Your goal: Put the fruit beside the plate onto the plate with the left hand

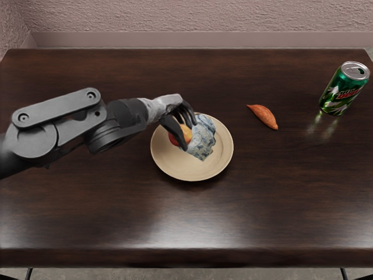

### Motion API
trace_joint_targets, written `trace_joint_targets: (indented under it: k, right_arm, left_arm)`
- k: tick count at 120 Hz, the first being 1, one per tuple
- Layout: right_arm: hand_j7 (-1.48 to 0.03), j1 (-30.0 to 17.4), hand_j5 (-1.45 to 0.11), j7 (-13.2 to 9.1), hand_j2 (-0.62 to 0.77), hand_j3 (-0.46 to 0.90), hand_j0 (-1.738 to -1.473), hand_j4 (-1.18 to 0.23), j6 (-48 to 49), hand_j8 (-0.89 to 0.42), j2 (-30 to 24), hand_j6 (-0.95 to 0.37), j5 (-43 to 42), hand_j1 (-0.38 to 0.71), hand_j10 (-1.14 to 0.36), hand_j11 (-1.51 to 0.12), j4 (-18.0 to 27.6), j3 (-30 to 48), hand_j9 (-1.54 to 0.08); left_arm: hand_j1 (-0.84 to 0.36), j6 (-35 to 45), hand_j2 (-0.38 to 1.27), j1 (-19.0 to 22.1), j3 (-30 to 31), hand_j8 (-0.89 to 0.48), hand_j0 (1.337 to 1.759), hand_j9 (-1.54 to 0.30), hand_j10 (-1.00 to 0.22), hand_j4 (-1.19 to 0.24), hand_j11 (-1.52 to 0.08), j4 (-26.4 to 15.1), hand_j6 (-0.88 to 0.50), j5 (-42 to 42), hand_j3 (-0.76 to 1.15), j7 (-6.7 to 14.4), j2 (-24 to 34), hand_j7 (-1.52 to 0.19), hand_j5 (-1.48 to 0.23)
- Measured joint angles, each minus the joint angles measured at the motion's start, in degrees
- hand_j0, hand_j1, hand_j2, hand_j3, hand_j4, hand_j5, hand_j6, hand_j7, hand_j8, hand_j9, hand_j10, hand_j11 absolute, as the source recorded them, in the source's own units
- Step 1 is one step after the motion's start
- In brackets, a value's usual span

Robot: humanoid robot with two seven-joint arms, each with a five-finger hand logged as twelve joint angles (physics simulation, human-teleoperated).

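Fingers [176,129] of left hand [173,112] curled around round red-orange fruit [187,134], over round tan plate [189,166] (crumpled grey lump [203,141] alongside).

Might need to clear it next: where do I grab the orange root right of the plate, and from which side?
Probably from above, pinching the orange root across its thick middle: it lies flat, slanting upper left to lower right, and both ends taper thin.

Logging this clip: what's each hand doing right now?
Left hand: shut on the fruit, over the plate.
Right hand: not in view.
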Motion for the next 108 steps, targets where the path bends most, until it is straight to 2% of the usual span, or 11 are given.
trace_joint_targets:
  k: [20,30,39,52,61,69,75,88,101,108]
  right_arm:
    - [-0.02,0.0,-0.02,0.0,0.00,0.00,-1.658,-0.02,0.0,-0.02,0.0,-0.02,0.0,-0.33,-0.02,-0.02,0.0,0.0,-0.02]
    - [-0.02,0.0,-0.02,0.0,0.00,0.00,-1.658,-0.02,0.0,-0.02,0.0,-0.02,0.0,-0.33,-0.02,-0.02,0.0,0.0,-0.02]
    - [-0.02,0.0,-0.02,0.0,0.00,0.00,-1.658,-0.02,0.0,-0.02,0.0,-0.02,0.0,-0.33,-0.02,-0.02,0.0,0.0,-0.02]
    - [-0.02,0.0,-0.02,0.0,0.00,0.00,-1.658,-0.02,0.0,-0.02,0.0,-0.02,0.0,-0.33,-0.02,-0.02,0.0,0.0,-0.02]
    - [-0.02,0.0,-0.02,0.0,0.00,0.00,-1.658,-0.02,0.0,-0.02,0.0,-0.02,0.0,-0.33,-0.02,-0.02,0.0,0.0,-0.02]
    - [-0.02,0.0,-0.02,0.0,0.00,0.00,-1.658,-0.02,0.0,-0.02,0.0,-0.02,0.0,-0.33,-0.02,-0.02,0.0,0.0,-0.02]
    - [-0.02,0.0,-0.02,0.0,0.00,0.00,-1.658,-0.02,0.0,-0.02,0.0,-0.02,0.0,-0.33,-0.02,-0.02,0.0,0.0,-0.02]
    - [-0.02,0.0,-0.02,0.0,0.00,0.00,-1.658,-0.02,0.0,-0.02,0.0,-0.02,0.0,-0.33,-0.02,-0.02,-0.1,0.0,-0.02]
    - [-0.02,0.0,-0.02,0.0,0.00,0.00,-1.658,-0.02,0.0,-0.02,0.0,-0.02,0.0,-0.33,-0.02,-0.02,-0.1,0.0,-0.02]
    - [-0.02,0.0,-0.02,0.0,0.00,0.00,-1.658,-0.02,0.0,-0.02,0.0,-0.02,0.0,-0.33,-0.02,-0.02,-0.1,0.0,-0.02]
  left_arm:
    - [0.00,-2.8,0.33,-1.7,0.3,-0.26,1.657,-0.50,-0.29,-0.37,-0.49,0.0,-0.33,0.2,0.00,0.0,0.1,-0.50,-0.50]
    - [0.11,-3.8,0.22,-1.8,-0.5,-0.18,1.657,-0.34,-0.20,-0.25,-0.34,-0.4,-0.22,-0.1,0.00,0.0,1.2,-0.34,-0.34]
    - [0.18,-9.0,0.15,-0.7,-3.5,-0.13,1.658,-0.24,-0.14,-0.18,-0.24,-2.0,-0.16,-3.6,0.00,0.0,5.8,-0.24,-0.24]
    - [0.24,-19.0,0.09,-0.5,-8.3,-0.08,1.658,-0.15,-0.09,-0.11,-0.15,-3.1,-0.10,-10.1,0.00,0.0,9.8,-0.15,-0.15]
    - [0.27,-27.8,0.06,0.4,-12.6,-0.06,1.658,-0.11,-0.07,-0.08,-0.11,-3.4,-0.08,-15.9,0.00,0.0,15.7,-0.11,-0.11]
    - [0.28,-32.6,0.05,1.4,-15.9,-0.05,1.658,-0.09,-0.05,-0.07,-0.09,-3.3,-0.06,-22.4,0.00,0.0,20.6,-0.09,-0.09]
    - [0.29,-34.6,0.04,2.5,-17.6,-0.04,1.658,-0.07,-0.05,-0.06,-0.07,-3.1,-0.05,-28.4,0.00,0.0,25.2,-0.07,-0.07]
    - [0.31,-36.8,0.02,5.1,-19.3,-0.03,1.658,-0.05,-0.03,-0.04,-0.05,-2.2,-0.04,-39.0,0.00,0.0,30.4,-0.05,-0.05]
    - [0.32,-37.5,0.01,9.3,-19.8,-0.02,1.658,-0.03,-0.02,-0.03,-0.03,-1.5,-0.02,-47.6,0.00,0.0,37.7,-0.03,-0.03]
    - [0.33,-37.7,0.01,11.7,-19.9,-0.02,1.658,-0.03,-0.02,-0.02,-0.03,-0.8,-0.02,-51.8,0.00,0.0,39.7,-0.03,-0.03]
